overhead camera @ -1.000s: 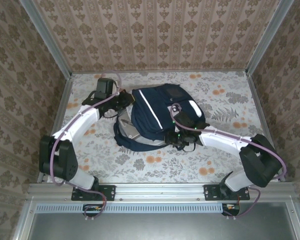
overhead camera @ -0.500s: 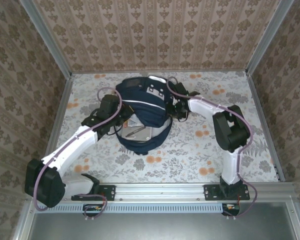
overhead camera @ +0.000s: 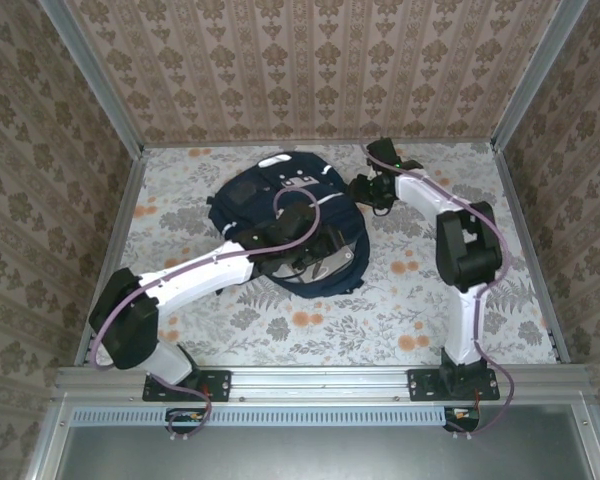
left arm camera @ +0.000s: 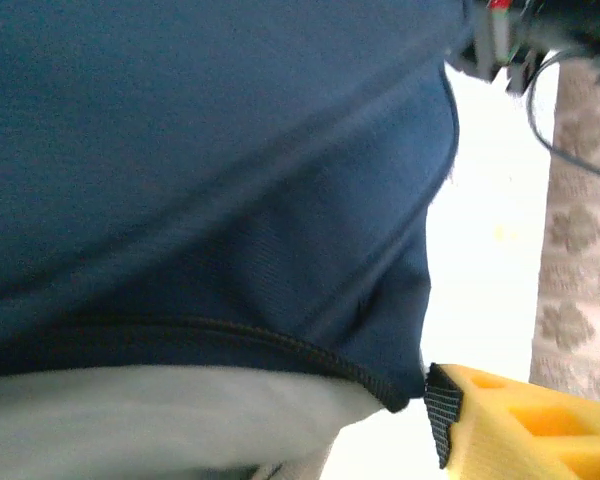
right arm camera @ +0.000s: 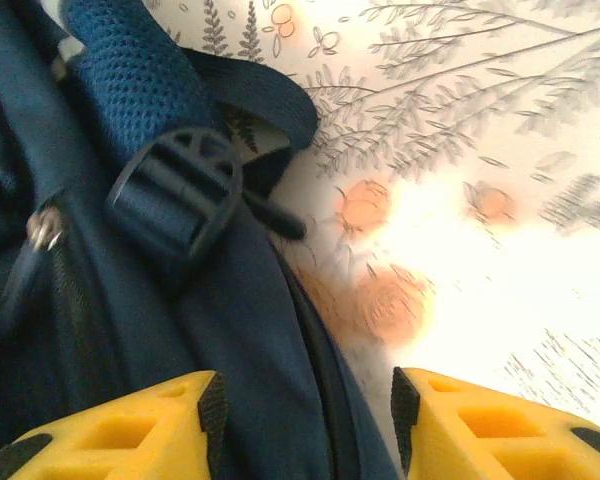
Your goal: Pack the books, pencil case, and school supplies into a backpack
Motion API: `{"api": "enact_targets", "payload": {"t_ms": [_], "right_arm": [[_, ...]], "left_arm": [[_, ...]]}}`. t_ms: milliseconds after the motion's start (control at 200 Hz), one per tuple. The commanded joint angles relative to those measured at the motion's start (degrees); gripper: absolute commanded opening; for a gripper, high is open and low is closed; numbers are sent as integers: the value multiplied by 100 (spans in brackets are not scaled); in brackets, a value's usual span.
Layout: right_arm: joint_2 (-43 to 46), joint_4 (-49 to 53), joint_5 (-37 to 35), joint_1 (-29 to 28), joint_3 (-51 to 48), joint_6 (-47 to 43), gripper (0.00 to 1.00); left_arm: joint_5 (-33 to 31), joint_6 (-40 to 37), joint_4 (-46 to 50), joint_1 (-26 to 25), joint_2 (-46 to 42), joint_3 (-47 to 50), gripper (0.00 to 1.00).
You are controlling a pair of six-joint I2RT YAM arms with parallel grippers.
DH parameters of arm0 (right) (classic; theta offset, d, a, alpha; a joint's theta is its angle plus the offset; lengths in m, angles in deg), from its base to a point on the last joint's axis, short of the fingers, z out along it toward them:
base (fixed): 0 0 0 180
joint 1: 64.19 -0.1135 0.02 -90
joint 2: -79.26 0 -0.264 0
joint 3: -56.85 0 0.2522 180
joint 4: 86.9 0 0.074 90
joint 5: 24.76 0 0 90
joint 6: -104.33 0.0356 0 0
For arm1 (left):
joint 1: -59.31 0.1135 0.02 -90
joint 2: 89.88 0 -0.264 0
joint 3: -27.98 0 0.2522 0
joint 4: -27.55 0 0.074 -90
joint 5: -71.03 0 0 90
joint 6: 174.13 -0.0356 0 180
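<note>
Since a second ago the backpack (overhead camera: 280, 200) has swung round to mid-table, our left gripper (overhead camera: 310, 248) lies across it, grip unclear, our right gripper (right arm camera: 305, 395) stands spread over its edge, so we judge packing done, perhaps closing left.

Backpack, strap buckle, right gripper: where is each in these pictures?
backpack (overhead camera: 242, 203), top view, navy upper panel
strap buckle (right arm camera: 175, 195), right wrist view, buckle's middle
right gripper (right arm camera: 307, 408), right wrist view, midway between yellow fingertips
</note>
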Motion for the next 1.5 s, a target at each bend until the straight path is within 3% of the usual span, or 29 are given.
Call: {"api": "enact_targets", "payload": {"t_ms": [0, 55, 85, 260, 420, 515, 660, 765, 870, 1110, 1235, 1350, 1495], "right_arm": [[1353, 142, 308, -216, -717, -180, 52], [1847, 140, 209, -219, -1211, -162, 53], [2114, 144, 169, -218, -1479, -114, 54], [3724, 99, 21, -309, -2925, 395, 55], [4737, -22, -81, -839, -3893, 1084, 55], [4955, -206, -185, -1299, -4248, 1481, 56], [4866, -728, -190, -1805, -4597, 2033, 56], [4495, -1175, -151, -2125, -4676, 2277, 57], [4011, -1353, -185, -2267, -4522, 2311, 57], [3261, -1398, -717, -2230, -4165, 2168, 52], [3063, -1338, -842, -1871, -4130, 1961, 37], [2845, -1353, -768, -1331, -3991, 1562, 20], [2407, -1139, -675, -725, -3459, 905, 19]], "left_arm": [[402, -503, 111, 17, -111, -489, 83], [374, -668, 383, 40, -280, -476, 97], [430, -793, 506, 64, -401, -449, 100], [571, -1139, 1412, 388, -1275, -73, 100], [629, -1286, 1870, 783, -2162, 341, 100], [718, -1425, 2033, 1337, -2602, 758, 100], [1426, -1814, 1533, 2602, -2825, 1720, 99], [1811, -2042, 891, 3443, -2517, 2351, 91], [2125, -2194, 172, 3903, -1972, 2632, 80], [2148, -2455, -352, 4040, -852, 2147, 65], [2158, -2276, -580, 3985, -653, 2085, 65], [2070, -2062, -804, 3659, -590, 2141, 64], [1843, -1659, -1011, 3049, -522, 2119, 65]]}}
